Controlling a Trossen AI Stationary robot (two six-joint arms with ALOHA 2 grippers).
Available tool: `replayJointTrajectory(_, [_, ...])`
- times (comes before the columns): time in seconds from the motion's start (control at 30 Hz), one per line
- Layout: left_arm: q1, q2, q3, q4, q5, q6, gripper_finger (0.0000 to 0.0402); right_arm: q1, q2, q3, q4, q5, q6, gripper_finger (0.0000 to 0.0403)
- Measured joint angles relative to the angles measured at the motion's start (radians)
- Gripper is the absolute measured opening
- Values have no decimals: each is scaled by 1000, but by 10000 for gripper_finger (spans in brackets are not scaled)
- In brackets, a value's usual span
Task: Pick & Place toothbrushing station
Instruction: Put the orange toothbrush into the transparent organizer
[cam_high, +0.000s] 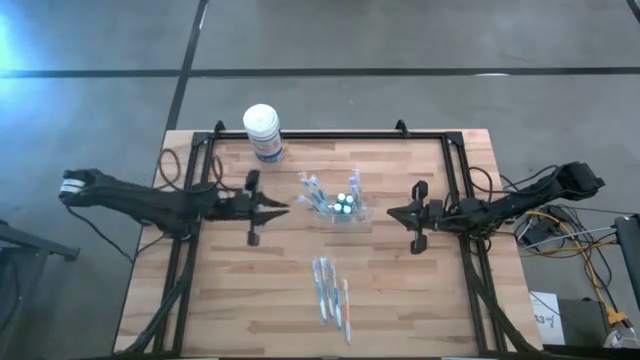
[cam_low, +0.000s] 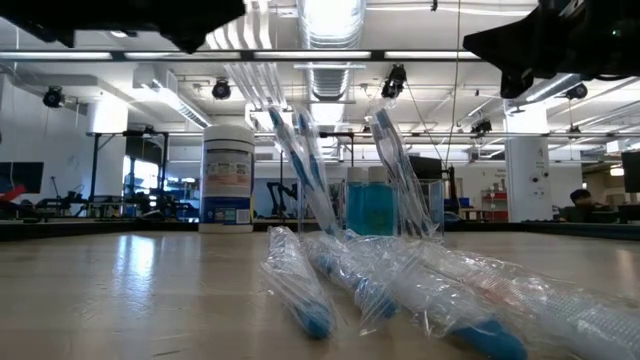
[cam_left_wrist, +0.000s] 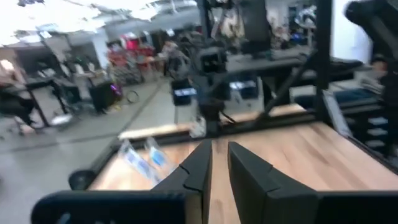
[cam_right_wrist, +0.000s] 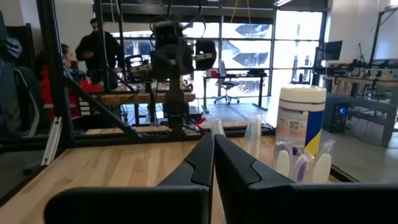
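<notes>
While both arms hover at opposite sides of the wooden table (cam_high: 400, 290), the toothbrushing station (cam_high: 343, 210), a small clear plastic holder, stands near the table's middle between them. It holds several plastic-wrapped toothbrushes (cam_high: 312, 190) leaning out at angles, along with a few small round white-and-teal items (cam_high: 344, 202) whose nature cannot be told. In the low view the wrapped brushes (cam_low: 300, 150) rise out of the holder (cam_low: 385, 205), their blue handles showing through the film.

A white-lidded round canister (cam_high: 263, 132) with a blue label stands toward the far edge of the table, well apart from the holder. A loose bunch of wrapped toothbrushes (cam_high: 332, 290) lies flat on the table nearer the front edge, filling the foreground of the low view (cam_low: 400, 290).

The left gripper (cam_high: 283, 209) points at the holder from the left, its fingers (cam_left_wrist: 199, 168) a narrow gap apart and holding nothing. The right gripper (cam_high: 393, 212) faces it from the right, fingers (cam_right_wrist: 205, 162) pressed together and empty.

A black metal frame (cam_high: 330, 136) borders the table. Beyond it lies a grey floor and an open workshop with ceiling lights, desks and monitors; two people (cam_right_wrist: 93, 53) are visible by a bench in the right wrist view.
</notes>
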Motion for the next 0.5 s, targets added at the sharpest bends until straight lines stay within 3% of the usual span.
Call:
replayJointTrajectory(0.1, [-44, -134, 0, -211, -56, -42, 49, 0, 0, 0, -14, 0, 13, 8])
replayJointTrajectory(0.27, [-110, -336, -16, -513, -260, -124, 24, 0, 0, 0, -18, 0, 27, 8])
replayJointTrajectory(0.5, [-104, -572, -169, -447, -236, -155, 6, 0, 0, 0, -19, 0, 43, 8])
